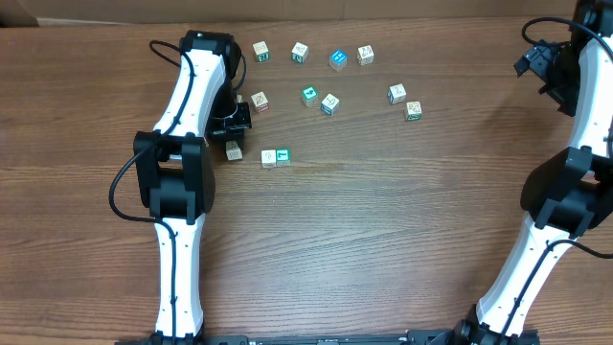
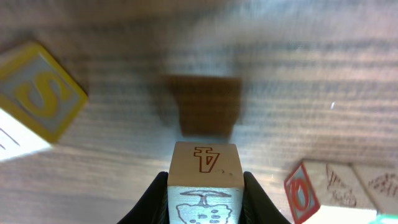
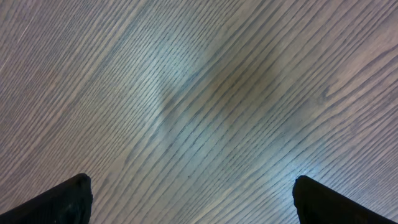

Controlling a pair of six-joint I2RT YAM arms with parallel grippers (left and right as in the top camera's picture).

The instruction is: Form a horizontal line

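My left gripper [image 2: 205,200] is shut on a pale wooden cube [image 2: 205,163] with a red 4 on top and a blue-tinted drawing on its near face. The cube hangs a little above the table, with its shadow on the wood beyond it. From overhead, that gripper [image 1: 233,143] and cube [image 1: 235,152] sit just left of the horizontal line [image 1: 275,157], a pair of touching cubes, one pale and one teal. In the left wrist view the line [image 2: 339,185] lies at lower right, with a red O on its near side. My right gripper [image 3: 193,193] is open over bare wood.
Several loose cubes are scattered behind the line: a back row from a pale one [image 1: 261,50] to another [image 1: 365,55], a teal one [image 1: 309,94], and a pair at the right [image 1: 413,111]. A yellow S cube [image 2: 37,93] lies close by. The right arm [image 1: 560,192] stands at the far right.
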